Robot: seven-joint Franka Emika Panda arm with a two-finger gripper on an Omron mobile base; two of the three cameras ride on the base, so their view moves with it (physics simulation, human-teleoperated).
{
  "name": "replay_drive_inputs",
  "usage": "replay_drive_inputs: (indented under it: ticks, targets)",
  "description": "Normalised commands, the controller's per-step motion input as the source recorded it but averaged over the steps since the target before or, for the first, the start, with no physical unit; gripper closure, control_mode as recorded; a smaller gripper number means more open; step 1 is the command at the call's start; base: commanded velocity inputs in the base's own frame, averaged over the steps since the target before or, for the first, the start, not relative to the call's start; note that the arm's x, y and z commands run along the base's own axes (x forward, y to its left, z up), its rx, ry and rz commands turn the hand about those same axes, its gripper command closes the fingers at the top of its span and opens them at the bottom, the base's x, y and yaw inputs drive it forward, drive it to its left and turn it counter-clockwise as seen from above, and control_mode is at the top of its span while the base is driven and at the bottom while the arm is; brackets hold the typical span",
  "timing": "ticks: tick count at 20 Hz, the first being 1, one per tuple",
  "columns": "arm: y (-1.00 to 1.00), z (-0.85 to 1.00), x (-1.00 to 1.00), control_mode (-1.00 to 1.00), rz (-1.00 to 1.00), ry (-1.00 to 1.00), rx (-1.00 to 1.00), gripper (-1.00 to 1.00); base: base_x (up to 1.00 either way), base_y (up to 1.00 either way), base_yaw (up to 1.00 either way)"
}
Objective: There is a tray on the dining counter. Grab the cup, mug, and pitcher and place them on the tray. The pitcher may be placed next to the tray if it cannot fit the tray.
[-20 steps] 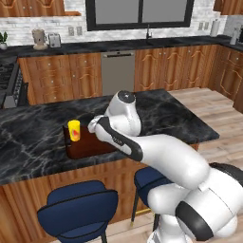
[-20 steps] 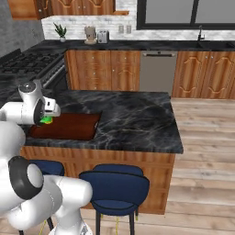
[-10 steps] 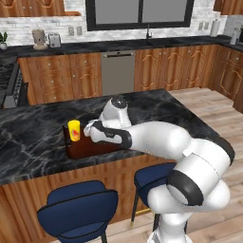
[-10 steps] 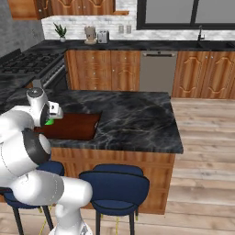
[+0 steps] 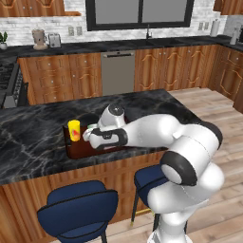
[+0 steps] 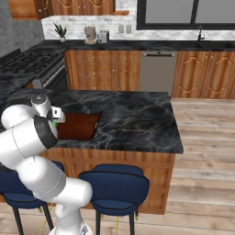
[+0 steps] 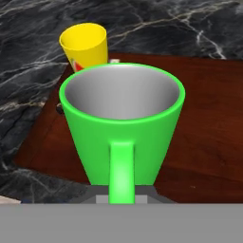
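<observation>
My gripper [image 7: 121, 199] is shut on the handle of a bright green mug [image 7: 122, 128], which is upright with its handle toward the hand. The mug hangs low over the near part of the dark reddish-brown tray [image 7: 209, 123]; I cannot tell whether it touches. A yellow cup [image 7: 84, 45] stands upright on the tray's far left corner, a little beyond the mug. From the left base view, the gripper [image 5: 90, 135] sits just right of the cup [image 5: 74, 130] over the tray [image 5: 78, 149] on the dining counter [image 5: 33, 137]. The pitcher is out of view.
The tray lies near the counter's front edge [image 6: 114, 149]. Two blue stools [image 6: 114, 181] [image 5: 78, 209] stand below it. The marble top [image 6: 137, 112] stretches on to the right of the tray. A stove [image 6: 32, 64] and wall cabinets stand behind.
The arm has folded lower and the hand with the green mug has sunk a little toward the tray. The yellow cup has not moved.
</observation>
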Motion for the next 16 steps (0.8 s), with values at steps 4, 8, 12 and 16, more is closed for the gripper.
replay_drive_inputs:
  ticks: [4, 8, 12, 16]
  targets:
    - [0.1, -0.16, 0.28, -1.0, 0.0, 0.0, 0.0, 1.0, 0.0, 0.0, 0.0]
    - [0.34, -0.25, 0.15, -1.0, 0.0, 0.0, 0.0, 1.0, 0.0, 0.0, 0.0]
    - [0.36, -0.18, 0.15, -1.0, 0.0, 0.0, 0.0, 1.0, 0.0, 0.0, 0.0]
    - [0.18, -0.19, 0.24, -1.0, 0.0, 0.0, 0.0, 1.0, 0.0, 0.0, 0.0]
